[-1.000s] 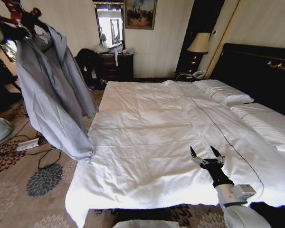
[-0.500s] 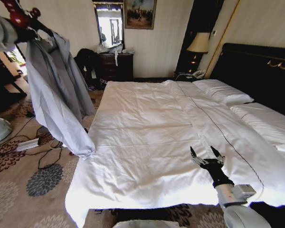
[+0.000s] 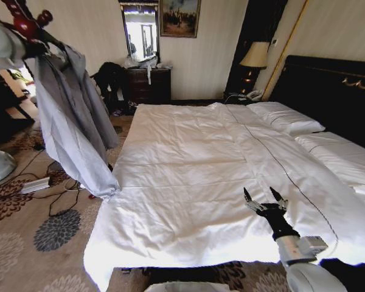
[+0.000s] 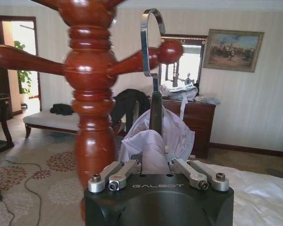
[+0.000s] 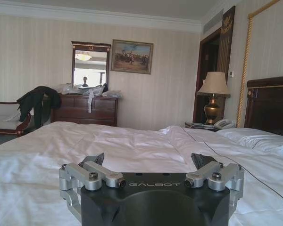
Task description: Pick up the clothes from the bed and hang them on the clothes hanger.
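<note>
- The left gripper [image 4: 153,162], jaws pinching the clothes hanger [image 4: 155,110], has carried the clothes [image 3: 70,121] nearer the wooden rack [image 4: 87,94]; its hook nears a peg, so hanging looks close.
- The shirt hangs past the bed's [image 3: 188,176] left edge.
- The right gripper [image 3: 264,199] hovers, jaws spread, near the bed's front side edge.

right tool [image 3: 266,199]: black fingers | silver-grey wrist | GALBOT lettering, silver screws

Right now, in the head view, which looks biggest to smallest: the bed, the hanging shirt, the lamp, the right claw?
1. bed
2. shirt
3 and 4. lamp and right claw look about alike; the lamp stands much farther off, so I won't rank them.
</note>
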`<state>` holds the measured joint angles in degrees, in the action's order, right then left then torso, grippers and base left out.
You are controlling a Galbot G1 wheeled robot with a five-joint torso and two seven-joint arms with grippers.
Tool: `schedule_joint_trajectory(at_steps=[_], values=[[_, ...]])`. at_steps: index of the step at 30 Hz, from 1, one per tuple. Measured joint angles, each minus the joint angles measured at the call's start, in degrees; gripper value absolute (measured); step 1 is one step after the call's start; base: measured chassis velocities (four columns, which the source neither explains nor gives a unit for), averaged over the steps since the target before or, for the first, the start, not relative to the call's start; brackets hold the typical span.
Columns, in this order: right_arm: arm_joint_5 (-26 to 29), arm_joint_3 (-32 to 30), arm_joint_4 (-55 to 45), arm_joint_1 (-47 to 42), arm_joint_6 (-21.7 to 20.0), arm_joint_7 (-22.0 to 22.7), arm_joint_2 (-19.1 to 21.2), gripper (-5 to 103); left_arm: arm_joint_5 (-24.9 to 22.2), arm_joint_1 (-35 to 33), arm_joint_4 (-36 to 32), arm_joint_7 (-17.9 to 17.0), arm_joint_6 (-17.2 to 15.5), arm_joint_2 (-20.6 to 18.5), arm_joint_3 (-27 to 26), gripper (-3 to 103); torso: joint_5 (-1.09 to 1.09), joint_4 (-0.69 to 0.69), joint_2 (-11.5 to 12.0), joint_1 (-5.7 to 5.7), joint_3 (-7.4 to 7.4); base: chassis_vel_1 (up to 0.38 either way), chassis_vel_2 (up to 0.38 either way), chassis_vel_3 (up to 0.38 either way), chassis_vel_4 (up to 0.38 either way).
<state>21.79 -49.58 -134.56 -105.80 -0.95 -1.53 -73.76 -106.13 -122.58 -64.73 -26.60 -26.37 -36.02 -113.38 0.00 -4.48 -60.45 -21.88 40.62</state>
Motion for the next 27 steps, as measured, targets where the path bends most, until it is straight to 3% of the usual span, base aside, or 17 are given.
schedule_joint_trajectory(at_steps=[8,17,23,27], values=[[0.00,0.00,0.00,0.00,0.00,0.00,0.00,100,0.38,-2.82,2.14,-0.97,-0.29,-2.67,-2.97,19,0.00,0.02,0.00,0.00,0.00,0.000,0.000,0.000,0.000],[0.00,0.00,0.00,0.00,0.00,0.00,0.00,100,0.14,-2.37,1.44,-0.95,-0.42,-0.67,-2.86,19,-0.01,0.06,-0.01,0.00,-0.01,0.000,0.000,0.000,0.000],[0.00,0.00,0.00,0.00,0.00,0.00,0.00,100,0.17,-2.94,0.66,-0.94,-0.44,-0.22,-3.15,19,0.00,-0.01,0.00,0.00,0.00,0.000,0.000,0.000,0.000],[0.00,0.00,0.00,0.00,0.00,0.00,0.00,100,0.17,-3.10,0.97,-0.96,-0.50,-0.32,-3.17,19,-0.01,0.03,-0.01,0.00,0.00,0.000,0.000,0.000,0.000]])
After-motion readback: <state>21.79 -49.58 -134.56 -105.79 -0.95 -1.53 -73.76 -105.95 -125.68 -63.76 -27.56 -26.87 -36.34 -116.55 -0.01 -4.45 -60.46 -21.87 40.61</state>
